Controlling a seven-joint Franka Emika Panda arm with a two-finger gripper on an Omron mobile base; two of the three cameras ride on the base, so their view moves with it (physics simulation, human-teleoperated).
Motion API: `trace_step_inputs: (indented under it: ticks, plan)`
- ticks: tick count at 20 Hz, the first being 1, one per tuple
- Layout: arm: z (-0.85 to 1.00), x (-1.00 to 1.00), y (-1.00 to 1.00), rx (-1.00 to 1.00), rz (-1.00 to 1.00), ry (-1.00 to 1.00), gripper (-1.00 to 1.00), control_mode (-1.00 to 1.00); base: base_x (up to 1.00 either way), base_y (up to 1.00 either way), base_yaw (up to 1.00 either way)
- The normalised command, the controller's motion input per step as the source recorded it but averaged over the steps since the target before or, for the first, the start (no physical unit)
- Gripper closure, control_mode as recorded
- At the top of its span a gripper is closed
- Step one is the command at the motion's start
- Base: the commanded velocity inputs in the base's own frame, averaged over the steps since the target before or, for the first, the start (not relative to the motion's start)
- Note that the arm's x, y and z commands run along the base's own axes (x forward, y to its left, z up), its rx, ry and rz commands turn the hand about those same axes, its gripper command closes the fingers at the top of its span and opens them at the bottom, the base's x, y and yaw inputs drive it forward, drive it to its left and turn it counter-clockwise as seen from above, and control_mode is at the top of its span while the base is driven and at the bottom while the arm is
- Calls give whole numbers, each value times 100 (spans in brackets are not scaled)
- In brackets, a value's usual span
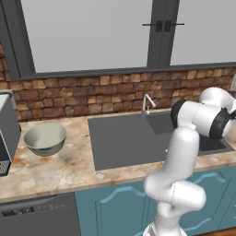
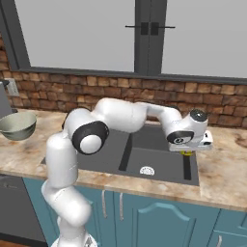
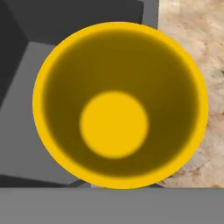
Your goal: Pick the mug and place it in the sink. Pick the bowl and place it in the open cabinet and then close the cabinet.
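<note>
The pincer (image 2: 187, 150) is mostly hidden under the wrist, just above the yellow mug (image 3: 119, 105), whose handle I can't see. The arm reaches forward and bends right, hanging over the sink (image 2: 159, 166) at its right edge. The bowl (image 1: 44, 138) sits far left on the table (image 1: 55, 168).

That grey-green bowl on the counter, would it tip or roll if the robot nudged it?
The bowl stands upright, wide-mouthed on a narrower rounded bottom, so a nudge might rock it rather than topple it. It looks rigid and smooth, so probably slippery to pinch. On the flat counter it would likely slide, not roll.
</note>
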Motion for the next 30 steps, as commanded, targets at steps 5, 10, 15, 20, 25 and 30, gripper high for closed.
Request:
trace_step_inputs:
  ticks: [5,10,15,20,25,30]
  plan:
    - [-12,0,67,-1,9,0,100,-100,0,0,0]
    - [-9,40,25,6,2,5,100,-100,0,0,0]
    - [-28,52,27,2,2,7,100,-100,0,0,0]
    - [-54,56,18,0,5,7,100,-100,0,0,0]
    - [-72,49,5,0,1,5,100,-100,0,0,0]
    - [-61,38,0,0,0,4,100,-100,0,0,0]
